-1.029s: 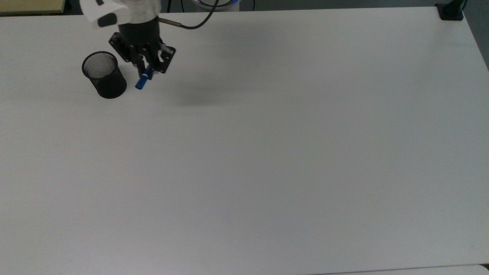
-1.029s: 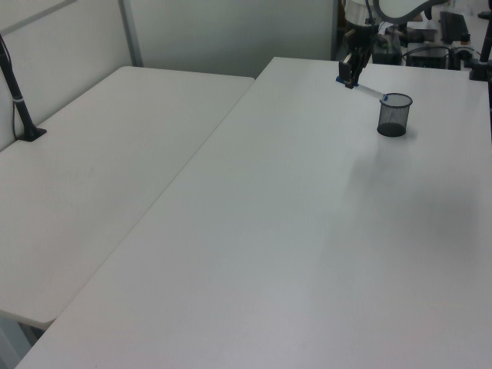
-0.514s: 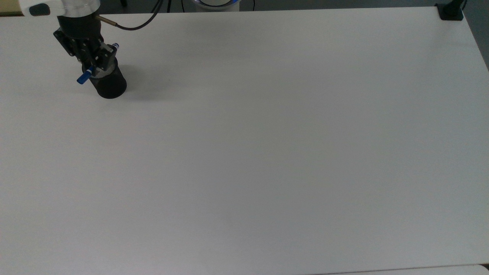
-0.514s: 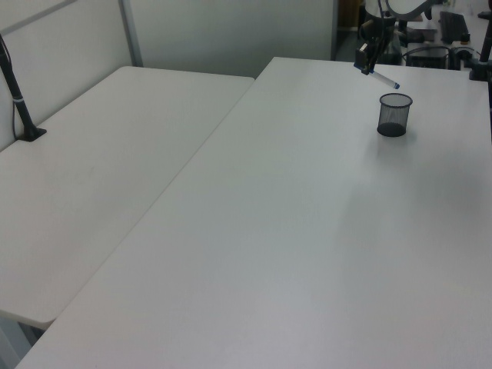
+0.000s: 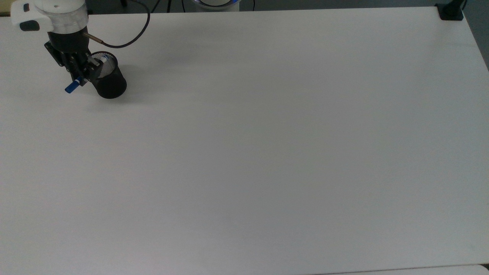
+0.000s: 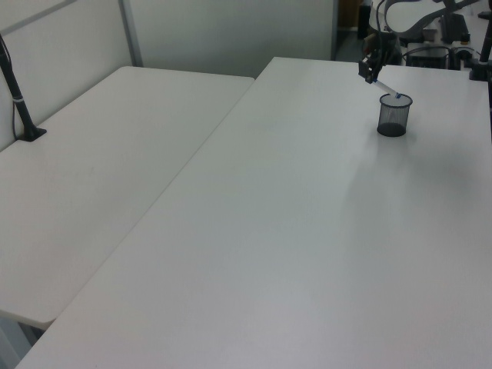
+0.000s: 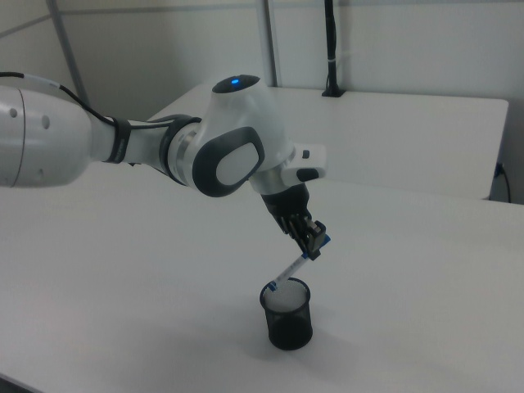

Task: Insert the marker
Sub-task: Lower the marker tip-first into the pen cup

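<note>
At the top view's upper left, the gripper [image 5: 79, 73] clamped the slim white marker [image 7: 291, 268] near its blue cap. The marker slanted, its lower tip at the rim of the round black mesh cup [image 7: 288, 315] on the smooth white table [image 5: 267, 152].

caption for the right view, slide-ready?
Panda gripper holds the tilted marker, its lower tip at the mesh cup rim.

No text, brand, number or sign can be read anywhere, not even on the blue label of the marker [image 7: 291, 269] held between the fingers.
</note>
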